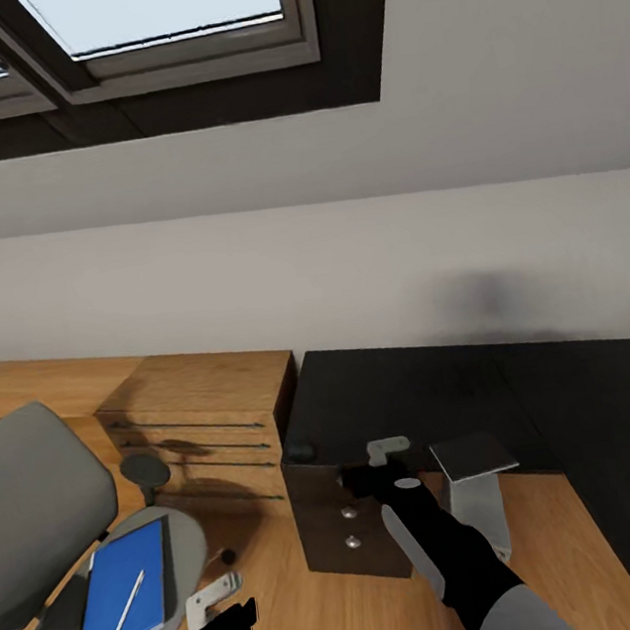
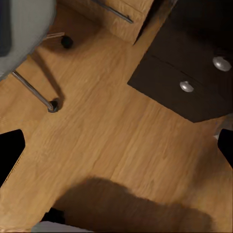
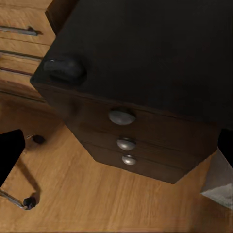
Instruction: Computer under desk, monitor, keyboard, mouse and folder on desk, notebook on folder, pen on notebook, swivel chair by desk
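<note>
Bedroom corner under the sloped ceiling, black desk [image 1: 485,381] ahead of you, most of the tidying not yet done.

You have the mouse [image 3: 64,68] sitting at the near left corner of the desk top, above the drawers with round knobs [image 3: 121,116]; no monitor or keyboard shows on the part of the desk you can see. Beside the desk, the folder [image 1: 119,593] lies flat on the swivel chair [image 1: 42,514] seat with the pen [image 1: 126,612] on top of it, so both are yet to be carried over, and the computer [image 1: 477,492] seems to stand on the floor by the drawers. Your right gripper [image 1: 387,453] hovers at the desk's front edge, fingers spread wide, empty. Your left gripper [image 1: 215,601] hangs low near the chair, also spread and empty.
</note>
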